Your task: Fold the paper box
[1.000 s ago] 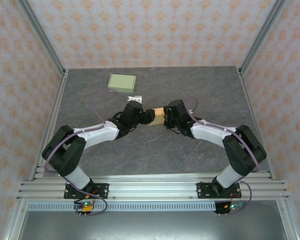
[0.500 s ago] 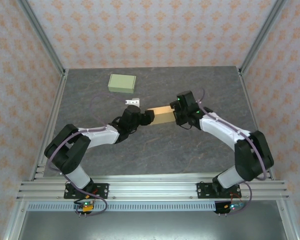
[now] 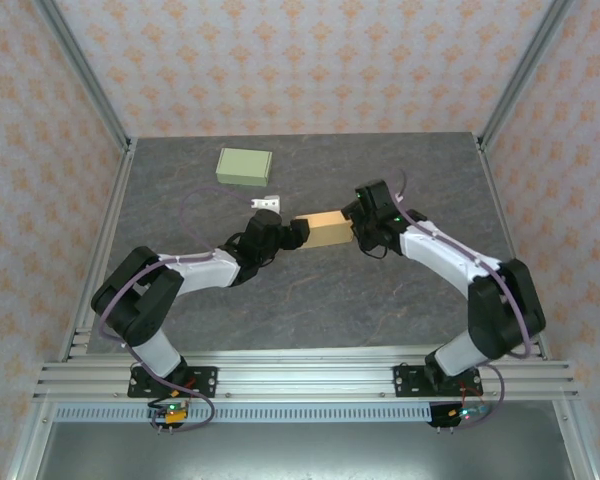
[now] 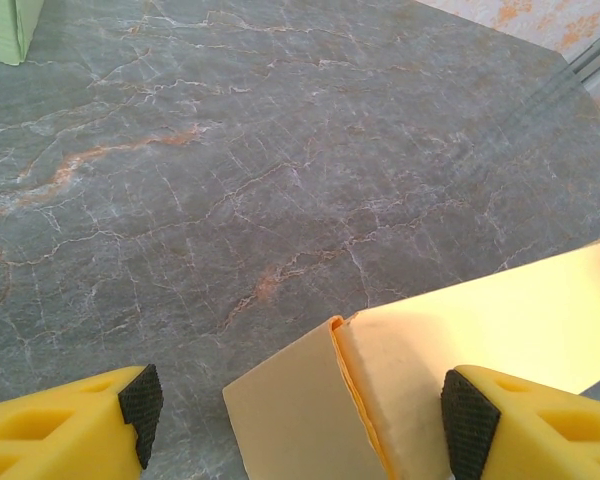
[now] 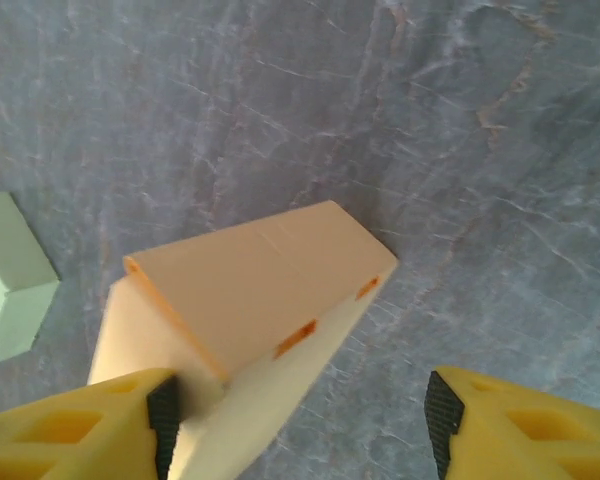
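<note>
Plainly, the paper box (image 3: 326, 228) sits between left gripper (image 4: 305, 418) and right gripper (image 5: 300, 418), both spread wide, unclasped.

The 2 arms bend inward, wrists low. The left gripper (image 3: 292, 234) faces the right gripper (image 3: 360, 228), near on its right; both have fingers spread wide.

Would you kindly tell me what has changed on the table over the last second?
The right claw drew back rightward from over the tan paper box to its right end, and its jaws stand open. The left claw stayed open at the box's left end; the green box did not move.
</note>
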Motion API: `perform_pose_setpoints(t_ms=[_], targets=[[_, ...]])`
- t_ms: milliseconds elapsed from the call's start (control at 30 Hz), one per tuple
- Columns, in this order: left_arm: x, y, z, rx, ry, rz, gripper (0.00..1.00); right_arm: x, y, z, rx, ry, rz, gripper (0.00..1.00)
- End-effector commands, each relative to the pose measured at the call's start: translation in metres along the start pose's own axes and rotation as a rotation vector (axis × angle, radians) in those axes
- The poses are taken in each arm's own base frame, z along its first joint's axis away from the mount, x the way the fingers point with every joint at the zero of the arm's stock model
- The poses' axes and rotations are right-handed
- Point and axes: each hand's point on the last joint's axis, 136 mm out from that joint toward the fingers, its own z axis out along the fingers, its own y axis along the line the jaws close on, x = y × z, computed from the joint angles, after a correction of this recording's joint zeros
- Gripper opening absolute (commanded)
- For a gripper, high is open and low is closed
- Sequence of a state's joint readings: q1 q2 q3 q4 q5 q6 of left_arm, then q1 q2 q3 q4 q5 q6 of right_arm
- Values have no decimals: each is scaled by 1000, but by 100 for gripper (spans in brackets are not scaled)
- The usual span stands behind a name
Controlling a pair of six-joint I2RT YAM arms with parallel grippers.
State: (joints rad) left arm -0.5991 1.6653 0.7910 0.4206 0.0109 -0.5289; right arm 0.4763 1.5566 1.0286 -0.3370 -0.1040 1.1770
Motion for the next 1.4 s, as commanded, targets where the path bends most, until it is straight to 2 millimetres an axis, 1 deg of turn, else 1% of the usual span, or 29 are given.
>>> perform_pose_setpoints(t_ms=[0, 67, 167, 233, 300, 367, 433, 533, 600, 633, 667, 767, 833, 900, 933, 967, 1000, 1033, 1100, 1133, 1167, 1200, 1233, 1267, 1300, 1333, 1367], targets=[[63, 58, 1, -200, 201, 50, 75, -25, -25, -16, 103, -137, -14, 66], [63, 59, -1, -200, 199, 47, 75, -31, -13, -31, 66, -154, -43, 68], [65, 58, 0, -196, 208, 49, 75, -31, 4, -48, 11, -144, -57, 71], [66, 58, 1, -194, 214, 54, 75, -29, 12, -51, -25, -126, -44, 72], [66, 56, 2, -185, 214, 52, 75, -27, 19, -48, -57, -120, -50, 72], [66, 53, 3, -170, 217, 44, 75, -22, 16, -39, -36, -114, -65, 75], [67, 51, 4, -160, 222, 36, 74, -14, 10, -27, -12, -89, -89, 76], [70, 50, 4, -153, 233, 36, 74, -4, -8, -9, 27, -70, -99, 78], [69, 50, 3, -154, 235, 36, 74, -2, -21, -4, 53, -68, -91, 79], [69, 50, 3, -154, 236, 36, 74, -3, -23, -5, 59, -78, -95, 79], [68, 50, 2, -153, 236, 36, 73, -5, -20, -10, 52, -94, -114, 80], [66, 50, -1, -157, 230, 36, 73, -18, 3, -42, 11, -198, -195, 82], [66, 50, -1, -158, 232, 42, 73, -24, 24, -63, -40, -240, -248, 82], [67, 49, -1, -154, 240, 54, 73, -27, 39, -72, -69, -248, -296, 85], [67, 48, -1, -153, 248, 66, 73, -26, 46, -73, -87, -248, -336, 88], [67, 48, 0, -158, 255, 73, 73, -26, 53, -73, -106, -256, -405, 92], [66, 47, 0, -158, 262, 84, 73, -27, 62, -72, -124, -277, -531, 96], [64, 44, 1, -148, 262, 92, 73, -32, 66, -73, -108, -323, -693, 98], [58, 37, 0, -118, 246, 98, 73, -46, 64, -79, -17, -413, -978, 99], [55, 34, -1, -105, 238, 99, 73, -50, 62, -82, 17, -425, -1134, 100], [54, 32, -1, -99, 236, 102, 73, -51, 62, -83, 29, -427, -1239, 99], [52, 30, 0, -93, 240, 111, 73, -50, 61, -80, 21, -402, -1371, 99], [51, 28, 0, -86, 249, 127, 73, -36, 55, -73, -29, -320, -1538, 100], [52, 25, 1, -77, 261, 149, 73, -29, 44, -68, -48, -249, -1645, 99], [52, 22, 2, -61, 274, 171, 73, -28, 34, -64, -48, -186, -1702, 99], [53, 18, 4, -46, 289, 191, 73, -34, 28, -61, -33, -158, -1704, 99], [53, 16, 5, -38, 295, 206, 73, -35, 25, -58, -35, -131, -1728, 99]])
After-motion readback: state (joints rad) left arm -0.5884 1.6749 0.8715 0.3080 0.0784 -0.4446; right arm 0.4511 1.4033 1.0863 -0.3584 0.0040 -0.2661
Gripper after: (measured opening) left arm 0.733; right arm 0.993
